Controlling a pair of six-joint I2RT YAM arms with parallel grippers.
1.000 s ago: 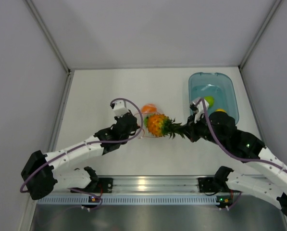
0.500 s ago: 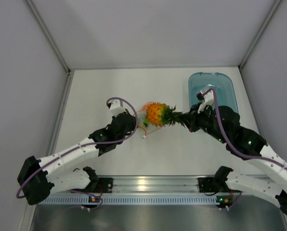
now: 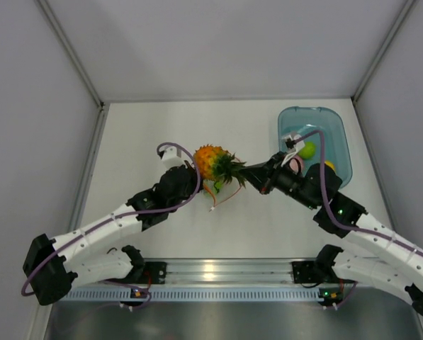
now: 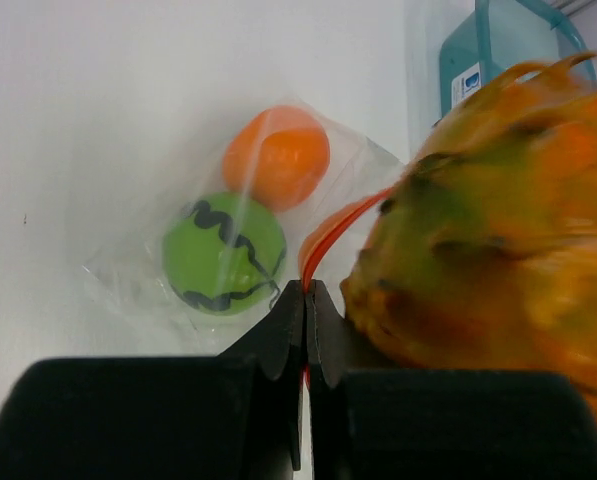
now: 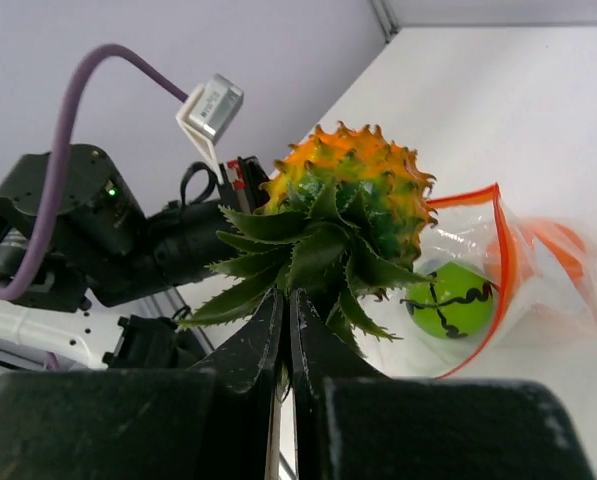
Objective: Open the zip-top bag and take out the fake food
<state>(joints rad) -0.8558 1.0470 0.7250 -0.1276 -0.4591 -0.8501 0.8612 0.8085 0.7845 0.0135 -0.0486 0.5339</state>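
Top external view, stock of the desk (image 3: 147,134):

1. Pineapple (image 3: 210,161), orange body with a green crown. It is held off the desk between my two arms, outside the pouch and just beside the bag's open mouth.
2. Right claw (image 5: 286,300). It is closed, with its jaws pinched on the leaves of the pineapple's crown.
3. Left claw (image 4: 305,300). It is closed, with its fingertips clamped on the orange-red zip strip (image 4: 328,235).
4. Zip-top bag (image 4: 148,275), clear and crinkled. The mouth gapes open and the pouch trails onto the desk below the pineapple.
5. Contents of the bag, two pieces: a green ball (image 4: 224,255) with a black squiggle, and an orange piece (image 4: 276,157) just behind it. The two are touching.
6. Blue tub (image 3: 336,134), translucent, at the far right of the desk, well apart from the bag. It holds a light green piece (image 3: 308,149) and a yellow piece (image 3: 327,166). My right arm covers part of the tub, so I cannot tell what else lies in it.
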